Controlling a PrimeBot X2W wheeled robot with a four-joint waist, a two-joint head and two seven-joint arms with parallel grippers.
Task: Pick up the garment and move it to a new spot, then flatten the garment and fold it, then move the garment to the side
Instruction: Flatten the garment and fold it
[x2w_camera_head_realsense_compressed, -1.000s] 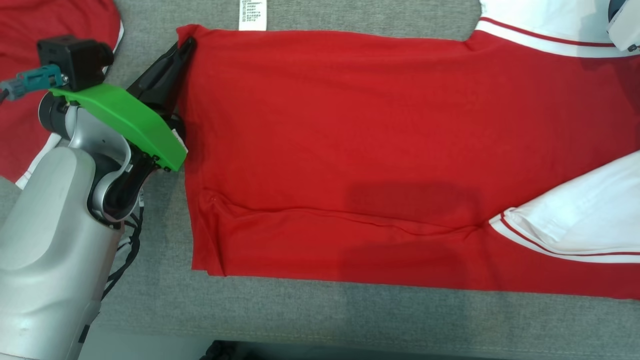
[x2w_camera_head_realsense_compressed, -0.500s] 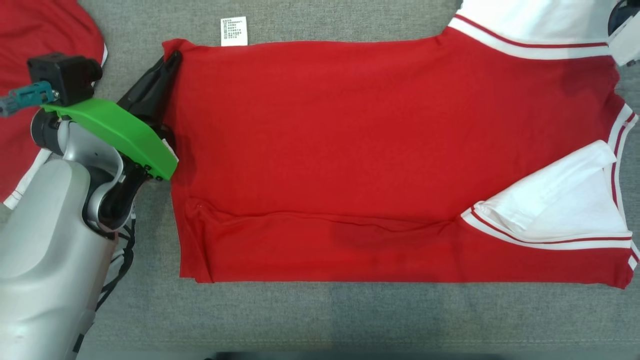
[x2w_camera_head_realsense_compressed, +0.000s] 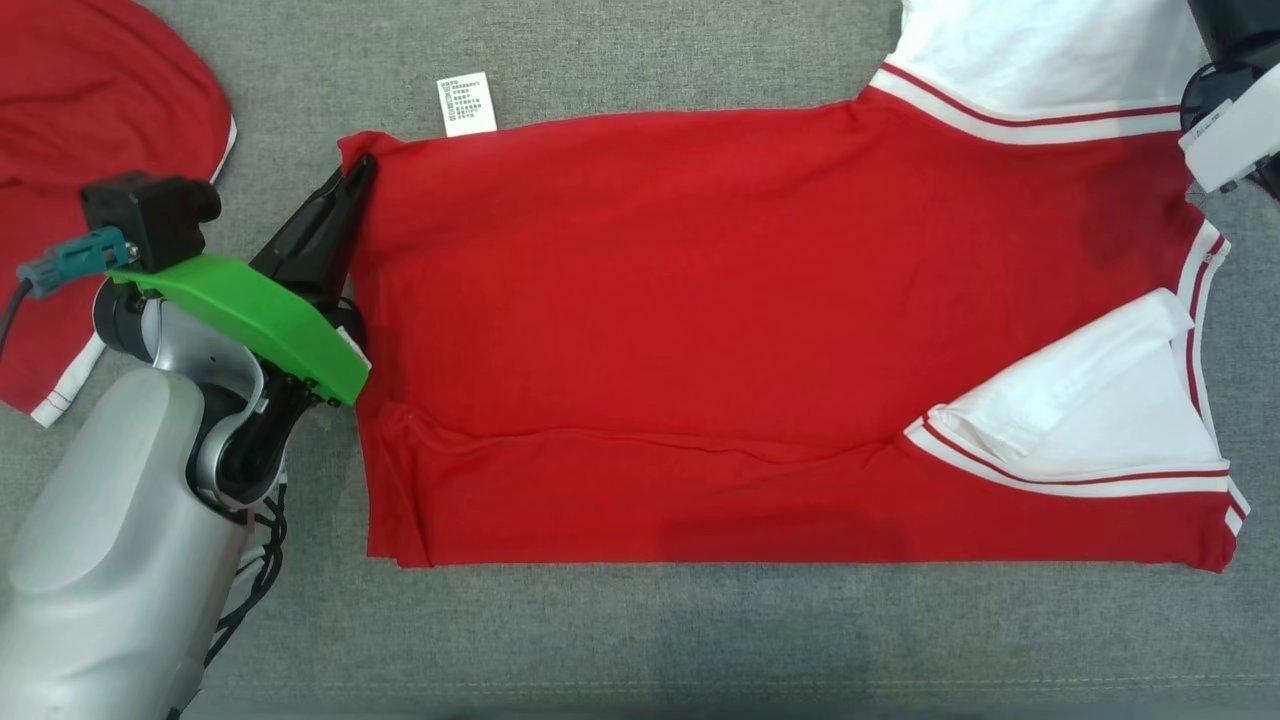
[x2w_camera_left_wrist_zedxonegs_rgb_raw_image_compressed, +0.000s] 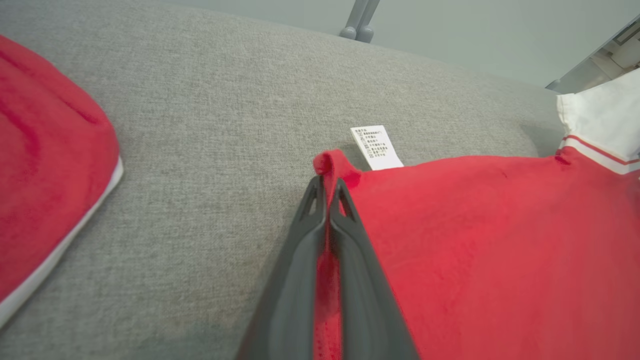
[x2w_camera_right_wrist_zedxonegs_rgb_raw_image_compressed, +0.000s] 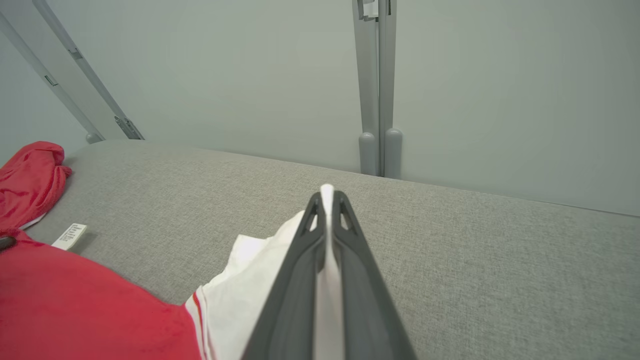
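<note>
The garment is a red shirt with white sleeves, lying folded lengthwise across the grey padded surface. A white care label sticks out at its far left corner. My left gripper is shut on the garment's far left hem corner; in the left wrist view red cloth runs between its closed fingers. My right gripper is shut on the white sleeve edge; its wrist housing shows at the head view's right edge. A white sleeve lies folded over the near right part.
Another red garment with white trim lies bunched at the far left, also in the left wrist view. Metal frame posts and a pale wall stand beyond the surface's far edge. Bare grey surface runs along the near side.
The head camera has shifted, so the whole scene sits lower and more to the left; the garment's right end has come into view. Both grippers keep their hold.
</note>
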